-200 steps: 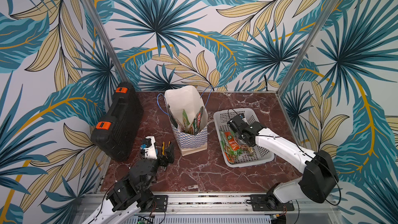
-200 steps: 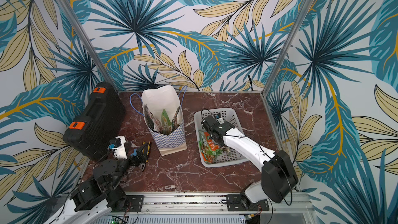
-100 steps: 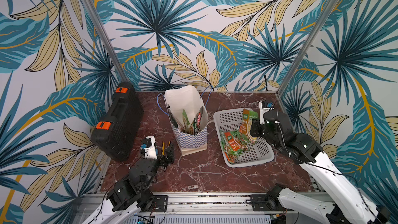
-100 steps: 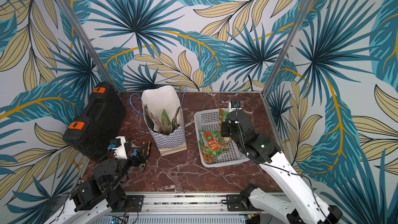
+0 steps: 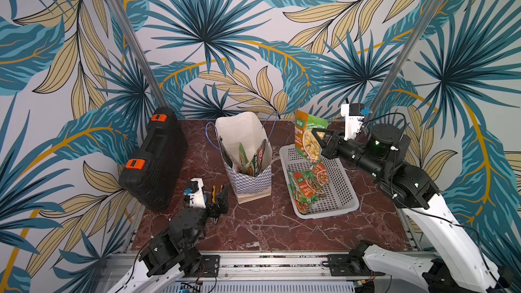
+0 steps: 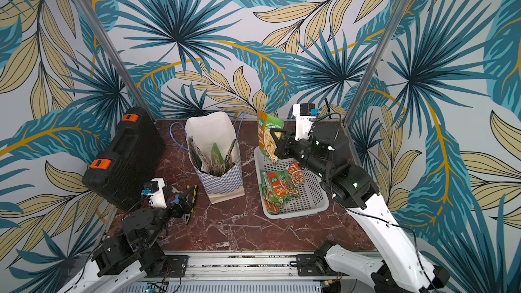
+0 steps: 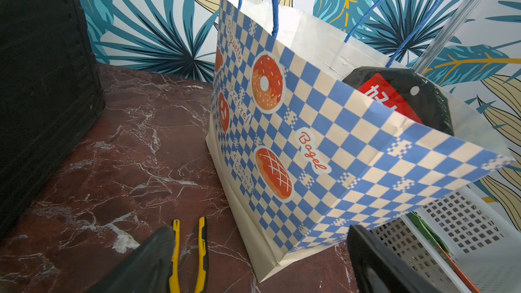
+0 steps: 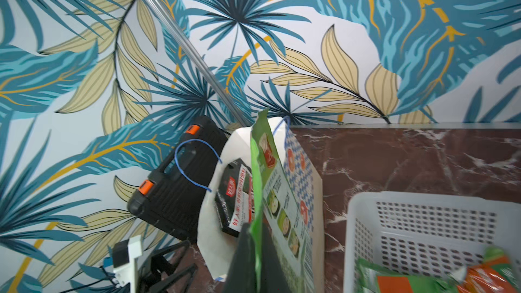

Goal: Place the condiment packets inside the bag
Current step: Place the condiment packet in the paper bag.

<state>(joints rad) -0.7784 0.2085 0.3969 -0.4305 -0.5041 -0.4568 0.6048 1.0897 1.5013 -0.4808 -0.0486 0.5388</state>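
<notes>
Packet (image 5: 308, 136), green-orange, hangs upright above the basket's (image 5: 342, 190) far end, pinched tight in my right claw (image 5: 320, 140), near the bag (image 5: 239, 131). More packets (image 5: 306, 190) lie in the basket; others stand inside the bag. I see my left claw (image 5: 220, 197) wide open, empty, low over the bench (image 5: 267, 229) beside the bag.

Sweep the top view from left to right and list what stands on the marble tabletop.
Black tool case → checkered paper bag → white perforated basket.
</notes>
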